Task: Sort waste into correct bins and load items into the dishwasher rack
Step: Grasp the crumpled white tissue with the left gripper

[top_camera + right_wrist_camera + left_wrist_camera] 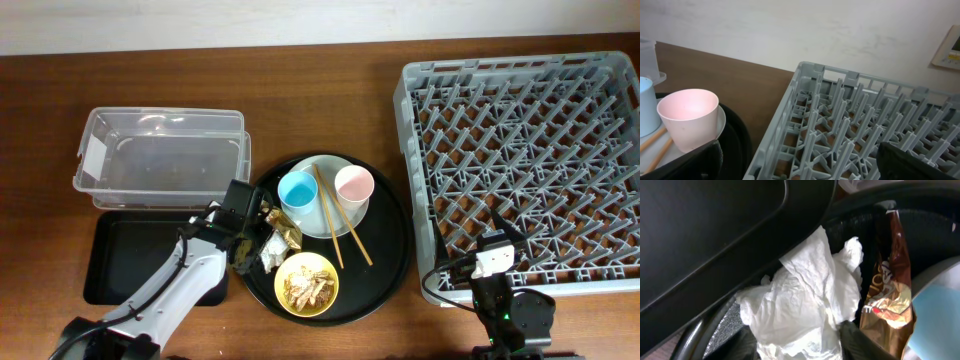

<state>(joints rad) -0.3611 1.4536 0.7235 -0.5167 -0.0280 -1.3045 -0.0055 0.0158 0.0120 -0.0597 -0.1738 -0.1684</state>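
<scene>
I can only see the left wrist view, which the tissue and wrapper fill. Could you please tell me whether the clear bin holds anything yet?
Observer: From overhead, the clear bin looks empty.
Operator: Thank you. Where is the right gripper, please?
Observer: The right gripper hangs open over the edge of the rack nearest the robot, holding nothing.
Operator: And where are the cups?
Observer: The blue cup and the pink cup stand upright side by side on the plate.
</scene>
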